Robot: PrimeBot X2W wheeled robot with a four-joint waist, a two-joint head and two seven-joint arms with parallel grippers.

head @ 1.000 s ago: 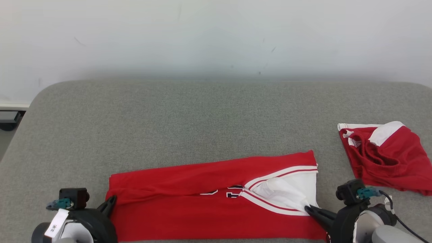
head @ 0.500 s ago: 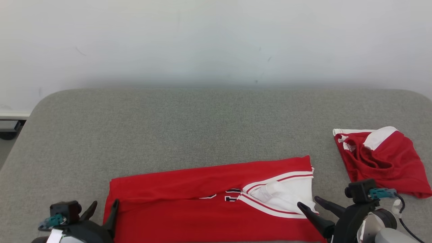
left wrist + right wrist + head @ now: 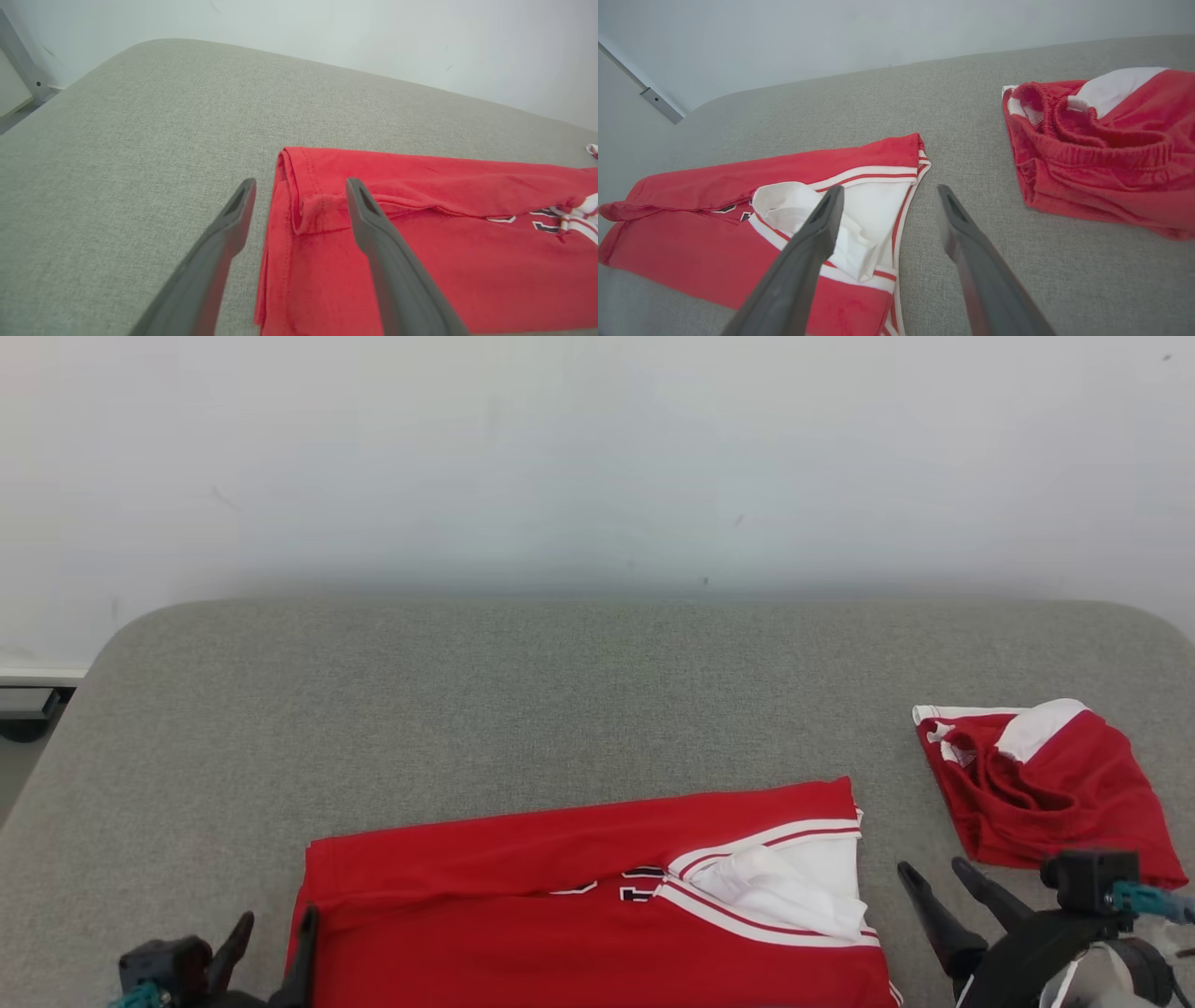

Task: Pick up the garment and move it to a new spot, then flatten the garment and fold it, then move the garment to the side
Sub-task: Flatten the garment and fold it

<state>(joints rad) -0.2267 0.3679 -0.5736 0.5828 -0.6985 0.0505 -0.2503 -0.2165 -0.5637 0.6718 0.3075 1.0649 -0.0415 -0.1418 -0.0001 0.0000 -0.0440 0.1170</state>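
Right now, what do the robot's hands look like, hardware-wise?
Left hand and right hand: two long, dark grey, tapering fingers each, slotted near the tips. Black wrist mounts carry boxy black modules with teal connectors.

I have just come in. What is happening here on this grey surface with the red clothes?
A two-armed robot is folding a red jersey on the grey padded surface. The jersey lies folded lengthwise near the front edge. The left gripper is open at the jersey's left end, and the right gripper is open just beside its right end; neither holds anything. Bunched red shorts lie apart at the right.
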